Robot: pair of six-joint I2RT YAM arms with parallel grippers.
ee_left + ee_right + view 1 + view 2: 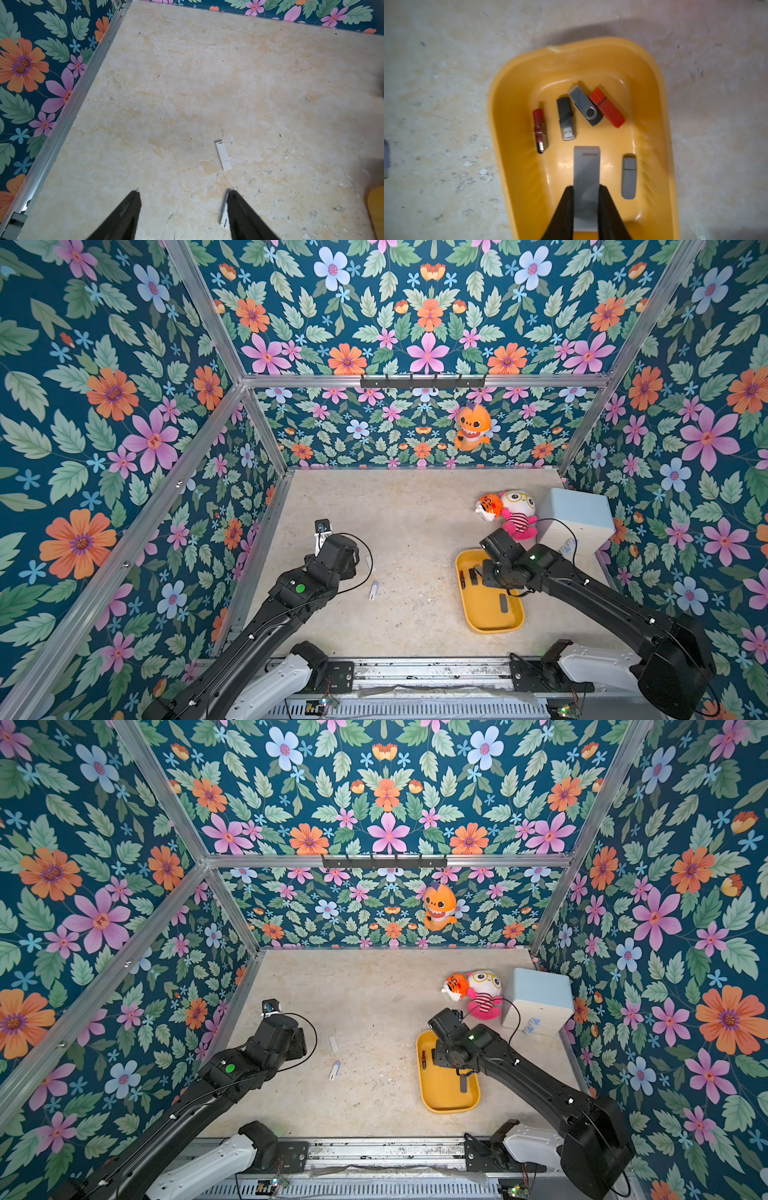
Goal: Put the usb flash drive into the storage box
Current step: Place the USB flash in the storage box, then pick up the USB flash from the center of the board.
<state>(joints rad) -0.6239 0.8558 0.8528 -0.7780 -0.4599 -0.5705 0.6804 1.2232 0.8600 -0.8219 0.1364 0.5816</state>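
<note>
My left hand [182, 192] hangs over the left half of the tabletop [415, 510], its black tapered fingers spread with nothing between them. The surface is a pale, mottled stone-look sheet, scuffed and flaked. A flat white stick drive [223, 155] lies just ahead of the fingers, apart from them. A slim white-and-blue drive [373, 589] lies nearer the front edge, close beside one finger in the left wrist view.

Toward the right edge sits the storage box [660, 104], a shallow yellow plastic tray with rounded corners and a glossy floor. My right hand [586, 187] is over it, pinching the grey usb flash drive [586, 166] by its sides, the flat matte body pointing along the box. It is held clear of the floor. Around it lie a dark red drive [539, 126], a black drive with a bare plug [565, 116], a swivel drive with a metal cover [585, 106] touching a bright red drive [607, 110], and a grey capped drive [629, 178].

Beyond the box, toward the far right corner, lie a tiger plush [489, 507] and a pink doll [517, 512], the doll against a pale blue cabinet [577, 518].
</note>
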